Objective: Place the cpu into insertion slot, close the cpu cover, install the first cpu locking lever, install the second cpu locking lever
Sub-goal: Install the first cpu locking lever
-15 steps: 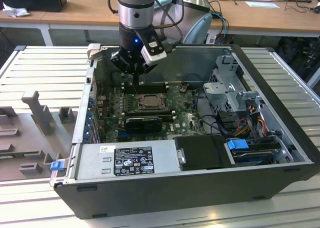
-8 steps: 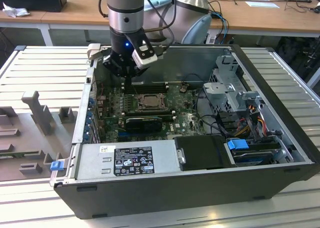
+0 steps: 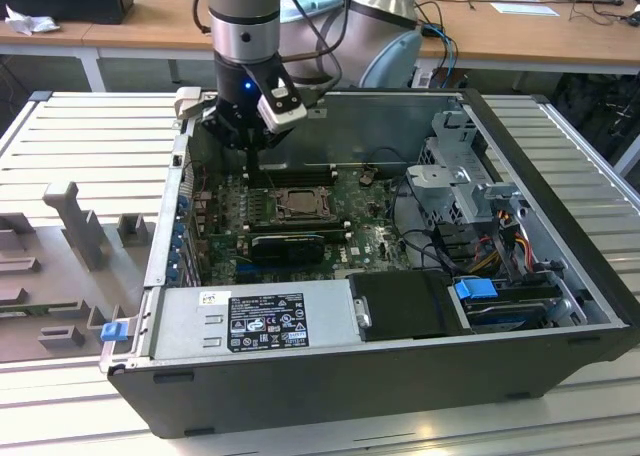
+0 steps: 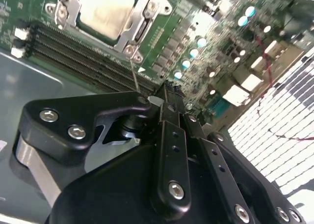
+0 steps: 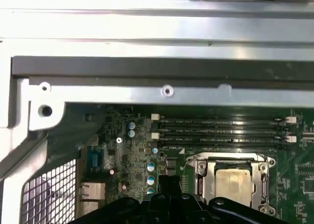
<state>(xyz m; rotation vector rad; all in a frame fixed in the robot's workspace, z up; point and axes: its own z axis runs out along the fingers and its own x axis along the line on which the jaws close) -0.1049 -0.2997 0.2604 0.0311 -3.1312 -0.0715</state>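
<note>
The cpu (image 4: 105, 10) lies pale and flat in the insertion slot (image 3: 297, 204) on the green board. The silvery cpu cover (image 5: 206, 177) lies down around the cpu (image 5: 234, 181) like a frame. A thin metal lever rod (image 4: 133, 71) rises from the socket's corner toward my gripper (image 4: 169, 92). The gripper's black fingers (image 4: 171, 135) meet at their tips with nothing between them. In the exterior view the gripper (image 3: 250, 156) hangs above the board's far edge, on the exterior view's left of the socket. The first wrist view puts the gripper (image 5: 169, 182) beside the socket, apart from it.
Long black memory slots (image 5: 221, 128) run between the socket and the case's metal wall (image 5: 162, 69). A black graphics card (image 3: 287, 246) lies in front of the socket. The power supply (image 3: 250, 321) and drive cage (image 3: 465, 181) fill the case's front and right.
</note>
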